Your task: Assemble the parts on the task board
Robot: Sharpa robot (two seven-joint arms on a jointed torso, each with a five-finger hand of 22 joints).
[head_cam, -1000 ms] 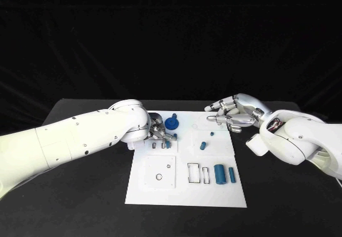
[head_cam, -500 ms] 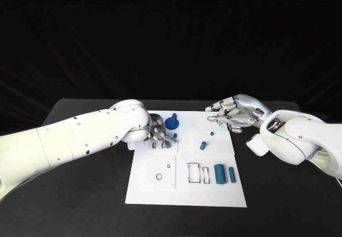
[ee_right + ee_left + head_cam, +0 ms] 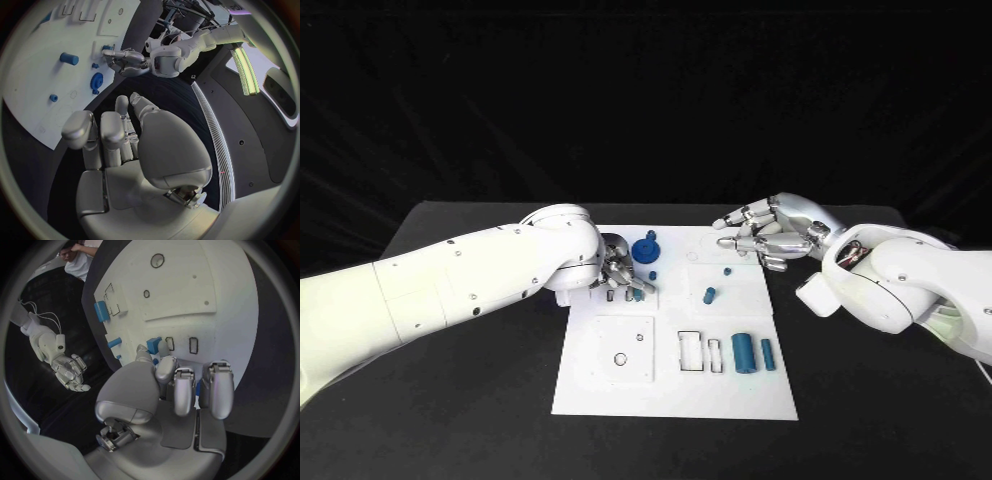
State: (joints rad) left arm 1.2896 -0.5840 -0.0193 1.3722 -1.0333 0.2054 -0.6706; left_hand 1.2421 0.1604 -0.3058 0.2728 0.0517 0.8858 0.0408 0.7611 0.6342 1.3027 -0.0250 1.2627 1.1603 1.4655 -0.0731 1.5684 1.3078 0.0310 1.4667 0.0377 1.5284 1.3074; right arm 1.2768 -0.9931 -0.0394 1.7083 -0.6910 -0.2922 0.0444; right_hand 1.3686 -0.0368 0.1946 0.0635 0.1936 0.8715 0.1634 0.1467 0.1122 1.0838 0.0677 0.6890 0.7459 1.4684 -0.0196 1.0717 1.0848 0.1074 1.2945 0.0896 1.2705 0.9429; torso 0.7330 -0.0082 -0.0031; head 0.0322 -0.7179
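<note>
White task board (image 3: 733, 385), blue parts (image 3: 744, 352), left hand (image 3: 620, 272)

Left robot hand (image 3: 620, 270) low over far-left part of white board (image 3: 678, 395), fingers curled at small slots, blocking reach there. Round blue knob (image 3: 646, 249) just beside it on far side, small blue peg (image 3: 710, 295) to right. Right robot hand (image 3: 769, 232) off board's far-right edge, fingers apart, holding nothing. Middle of board between hands open. Two blue cylinders (image 3: 753, 352) lie near right side, next to rectangular slots. Near-left board bare, flat. Black tabletop (image 3: 459, 400) free on near left and near right.
</note>
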